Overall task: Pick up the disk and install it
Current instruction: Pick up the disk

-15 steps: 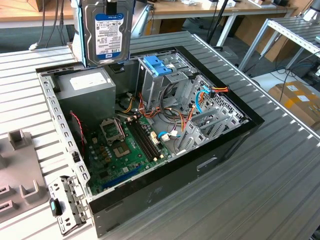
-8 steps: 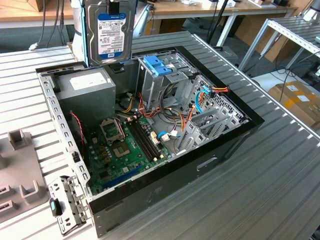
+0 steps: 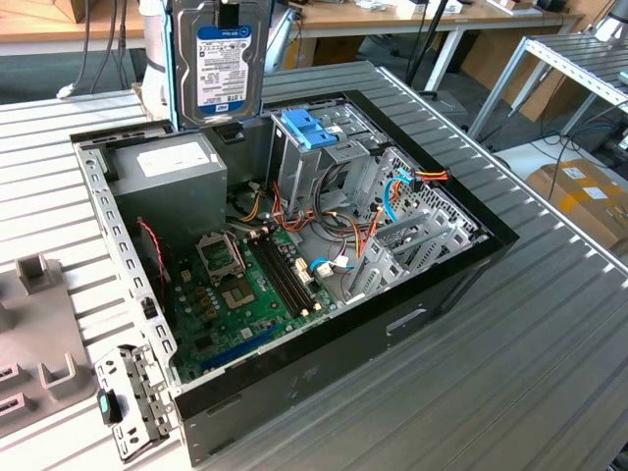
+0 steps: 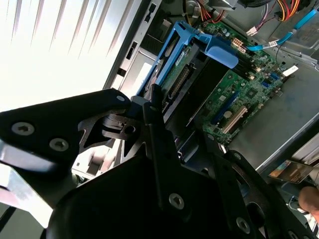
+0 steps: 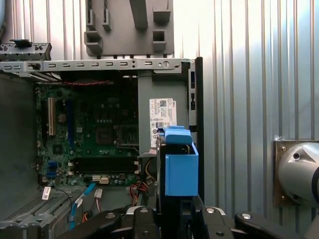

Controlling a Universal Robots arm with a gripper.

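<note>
Blue-and-white-labelled disk is held upright, clamped in the jaws of the gripper, over the open computer case; best kept vertical, squared to the metal cage, clear of cables.

I'm looking at a ribbed grey metal table that carries everything. An open computer case lies flat across its middle, and I place the rest from it. On the exterior view's left of the case, a grey plastic fixture rests on the slats, apart from it. A perforated metal bracket lies just beside the case's near corner.
</note>
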